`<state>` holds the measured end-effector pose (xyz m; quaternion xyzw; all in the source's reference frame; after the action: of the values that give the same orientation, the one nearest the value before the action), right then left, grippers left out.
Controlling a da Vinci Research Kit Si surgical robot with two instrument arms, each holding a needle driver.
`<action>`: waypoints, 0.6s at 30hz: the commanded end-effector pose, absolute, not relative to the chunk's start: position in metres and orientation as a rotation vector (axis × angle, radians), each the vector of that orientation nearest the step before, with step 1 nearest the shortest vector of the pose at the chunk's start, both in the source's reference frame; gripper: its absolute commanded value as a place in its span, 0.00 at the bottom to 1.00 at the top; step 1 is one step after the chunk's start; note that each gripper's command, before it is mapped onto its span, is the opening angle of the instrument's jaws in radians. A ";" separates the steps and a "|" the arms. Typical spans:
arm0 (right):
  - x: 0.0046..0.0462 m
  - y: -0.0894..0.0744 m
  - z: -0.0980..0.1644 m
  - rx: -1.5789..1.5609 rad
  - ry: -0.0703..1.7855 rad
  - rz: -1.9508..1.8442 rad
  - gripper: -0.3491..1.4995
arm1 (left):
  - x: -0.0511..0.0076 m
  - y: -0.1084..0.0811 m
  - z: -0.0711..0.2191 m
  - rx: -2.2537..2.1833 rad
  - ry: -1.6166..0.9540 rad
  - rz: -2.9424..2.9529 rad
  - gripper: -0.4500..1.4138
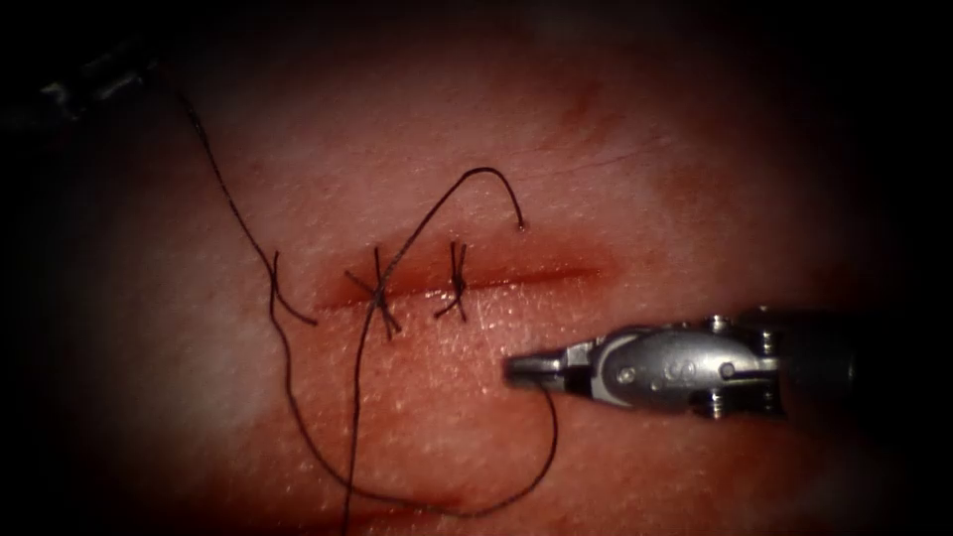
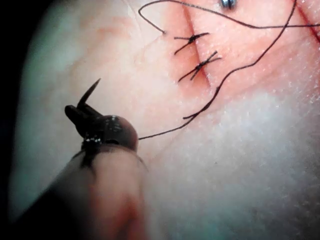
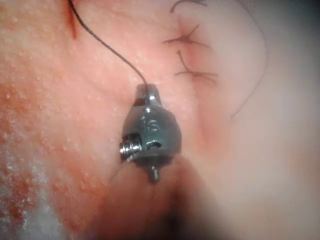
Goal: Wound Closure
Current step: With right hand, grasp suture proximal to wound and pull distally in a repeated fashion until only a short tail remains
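Note:
The tissue [image 1: 695,199] carries a horizontal cut [image 1: 536,273] with two tied stitches [image 1: 379,293] [image 1: 458,283] on its left half. My right tool [image 1: 521,367] lies just in front of the cut, jaws shut on the thread [image 1: 467,511], as the right wrist view confirms [image 3: 147,92]. The thread loops forward and left, then rises left of the cut [image 1: 521,226] to my left tool. My left tool [image 2: 75,112] is shut on the needle [image 2: 91,91], which is clear of the tissue; only its pointed end sticks out. That tool is dimly visible far left [image 1: 94,84].
Red fluid stains the tissue in front of the cut [image 1: 417,516]. The thread [image 1: 228,199] runs from the far left tool down past the left end of the cut and round to the right tool. Both stitches [image 2: 200,64] lie to the right and in front of the left tool.

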<state>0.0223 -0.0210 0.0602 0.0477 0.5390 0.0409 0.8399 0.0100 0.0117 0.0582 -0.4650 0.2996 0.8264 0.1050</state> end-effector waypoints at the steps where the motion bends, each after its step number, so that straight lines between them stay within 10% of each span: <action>1: 0.0215 -0.021 0.060 0.095 1.132 0.096 0.00 | 0.0095 0.012 0.059 -1.373 0.885 2.435 0.00; 18: 0.0239 -0.035 0.050 0.186 1.110 -0.123 0.00 | 0.0094 0.012 0.059 -1.373 0.887 2.434 0.00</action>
<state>0.0230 -0.0346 0.0495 0.0888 0.5243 -0.0605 0.8447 0.0099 0.0118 0.0585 -0.4653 0.2995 0.8263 0.1050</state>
